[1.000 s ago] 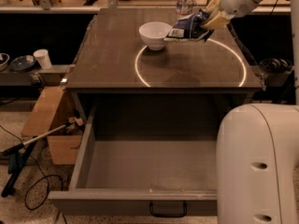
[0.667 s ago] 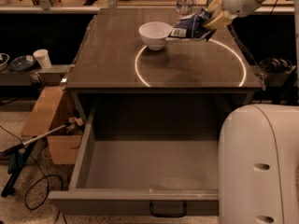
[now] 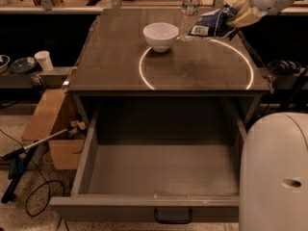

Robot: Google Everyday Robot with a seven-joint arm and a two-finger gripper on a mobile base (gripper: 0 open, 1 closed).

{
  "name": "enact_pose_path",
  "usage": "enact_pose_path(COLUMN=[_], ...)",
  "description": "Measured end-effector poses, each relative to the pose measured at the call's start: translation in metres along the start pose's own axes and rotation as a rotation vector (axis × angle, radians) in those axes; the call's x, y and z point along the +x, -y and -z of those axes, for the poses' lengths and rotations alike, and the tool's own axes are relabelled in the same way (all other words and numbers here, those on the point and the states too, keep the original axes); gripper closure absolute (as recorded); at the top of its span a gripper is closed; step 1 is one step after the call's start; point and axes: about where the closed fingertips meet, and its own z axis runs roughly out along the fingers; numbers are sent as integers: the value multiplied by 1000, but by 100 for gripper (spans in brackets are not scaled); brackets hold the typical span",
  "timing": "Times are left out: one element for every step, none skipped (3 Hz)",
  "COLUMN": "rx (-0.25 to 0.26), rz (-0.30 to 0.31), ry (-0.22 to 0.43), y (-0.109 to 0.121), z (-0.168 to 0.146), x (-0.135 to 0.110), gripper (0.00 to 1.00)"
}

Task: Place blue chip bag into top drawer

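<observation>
The blue chip bag (image 3: 210, 23), crumpled dark-blue foil with white patches, hangs just above the back right of the tabletop, right of a water bottle. My gripper (image 3: 237, 19), with tan fingers on a white arm that comes in from the upper right, is shut on the bag's right end. The top drawer (image 3: 163, 170) is pulled fully open below the tabletop's front edge. Its flat grey floor holds nothing, and its black handle (image 3: 173, 217) is at the bottom of the view.
A white bowl (image 3: 160, 35) and a clear water bottle (image 3: 191, 7) stand at the back of the tabletop (image 3: 120, 66). A white robot body (image 3: 274, 177) fills the lower right. A cardboard box (image 3: 50, 129), cables and a paper cup (image 3: 44, 60) are to the left.
My gripper has carried the blue chip bag a little to the right and up, away from the bowl and past the bottle. The drawer has not moved.
</observation>
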Motion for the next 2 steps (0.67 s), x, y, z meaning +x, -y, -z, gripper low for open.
enact_pose_path(rx=[-14, -21], rz=[-11, -17], ry=[-3, 1], y=[-13, -21], z=[23, 36], x=[4, 4], gripper=[100, 100])
